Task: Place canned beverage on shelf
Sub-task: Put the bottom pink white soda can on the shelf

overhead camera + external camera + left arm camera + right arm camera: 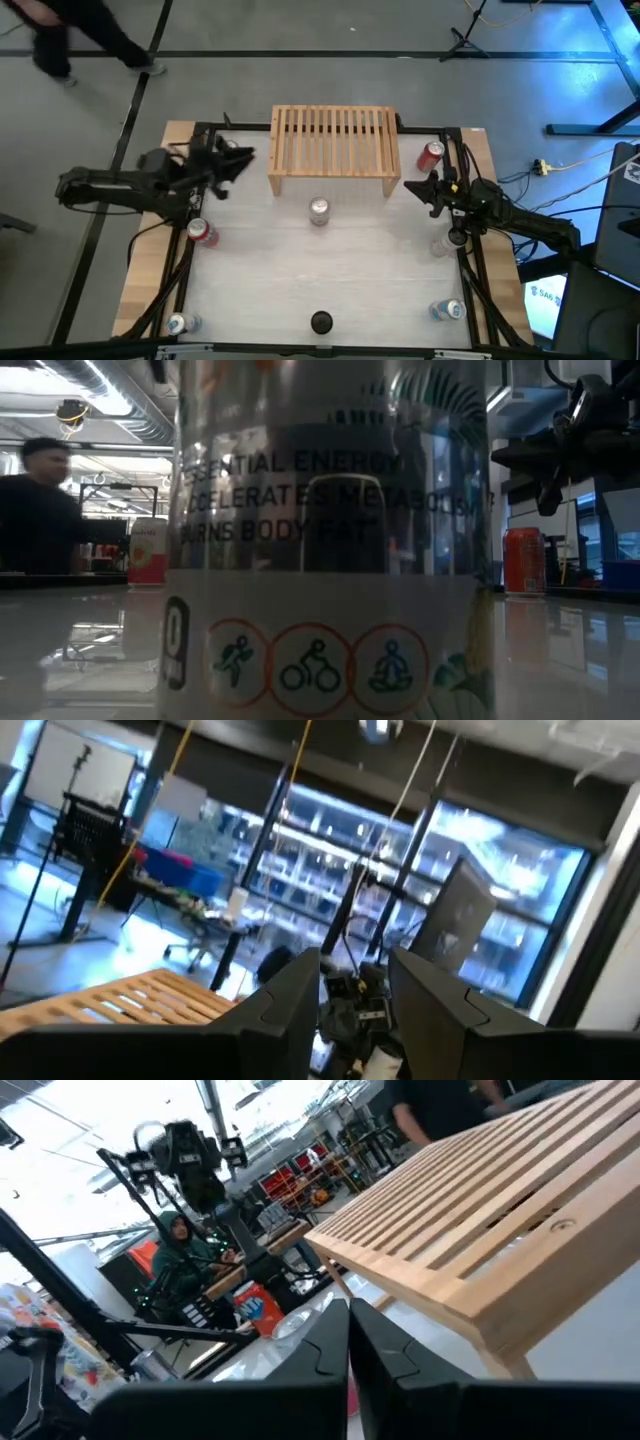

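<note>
The light-wood slatted shelf stands on its side legs at the table's far middle; nothing is on it. It also shows in the right wrist view. One can stands upright just in front of the shelf. A red can stands by the shelf's right end, and another red can stands at the left. My left gripper is open and empty, left of the shelf. My right gripper is shut and empty, off the shelf's right front corner.
More cans stand at the near left and near right, and a pale one near the right edge. A white can fills the low view. A person walks beyond the table's far left.
</note>
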`<state>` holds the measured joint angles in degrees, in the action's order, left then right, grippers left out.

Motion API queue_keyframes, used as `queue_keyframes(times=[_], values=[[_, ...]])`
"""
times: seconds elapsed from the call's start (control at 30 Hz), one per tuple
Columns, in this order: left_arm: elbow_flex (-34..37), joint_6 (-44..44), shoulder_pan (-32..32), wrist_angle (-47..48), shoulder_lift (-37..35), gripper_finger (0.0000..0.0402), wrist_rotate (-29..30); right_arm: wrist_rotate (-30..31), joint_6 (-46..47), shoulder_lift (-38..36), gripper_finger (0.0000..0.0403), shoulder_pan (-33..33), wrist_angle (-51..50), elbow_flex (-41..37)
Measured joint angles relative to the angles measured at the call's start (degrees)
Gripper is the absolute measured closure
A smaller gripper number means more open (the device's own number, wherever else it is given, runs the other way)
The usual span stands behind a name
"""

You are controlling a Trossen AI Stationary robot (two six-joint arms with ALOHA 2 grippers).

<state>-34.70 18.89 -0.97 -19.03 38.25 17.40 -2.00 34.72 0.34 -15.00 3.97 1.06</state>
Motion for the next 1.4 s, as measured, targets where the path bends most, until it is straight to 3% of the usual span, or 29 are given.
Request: queue_keyframes(times=[0.17,0.3,0.53,0.6,0.7,0.83,1.1,1.27,1.4], values=[[-11.8,0.5,0.0,-0.4,15.4,0.0285,-3.7,-0.7,3.5,0.0,0.04,0.0,0.2,0.0],[-20.1,2.2,-0.3,-1.8,23.6,0.0285,-1.7,-0.7,5.1,0.0,0.04,0.0,0.7,0.0],[-33.3,0.1,-1.6,3.8,32.7,0.0258,-12.3,-2.7,4.1,0.0,0.04,0.0,4.6,0.1],[-36.6,-0.6,-1.6,7.3,34.9,0.0238,-12.4,-2.7,3.9,0.0,0.0398,0.0,5.5,0.1],[-41.1,-2.2,-1.3,11.0,38.5,0.0206,-12.3,-2.8,3.9,0.0,0.0379,0.0,6.4,0.1],[-47.2,-4.3,-1.4,15.1,43.1,0.0175,-11.7,-4.2,3.9,0.0,0.0319,0.0,6.5,0.1],[-51.3,-5.8,-0.4,14.5,47.0,0.017,-11.1,-6.7,4.1,0.0,0.0209,0.0,8.4,0.1],[-51.3,-8.8,-0.3,15.0,47.0,0.0164,-10.5,-6.7,4.0,0.0,0.0188,0.0,8.1,0.1],[-51.3,-7.2,-0.9,18.0,47.0,0.013,-9.3,-6.6,4.0,0.0,0.019,0.0,8.3,0.1]])
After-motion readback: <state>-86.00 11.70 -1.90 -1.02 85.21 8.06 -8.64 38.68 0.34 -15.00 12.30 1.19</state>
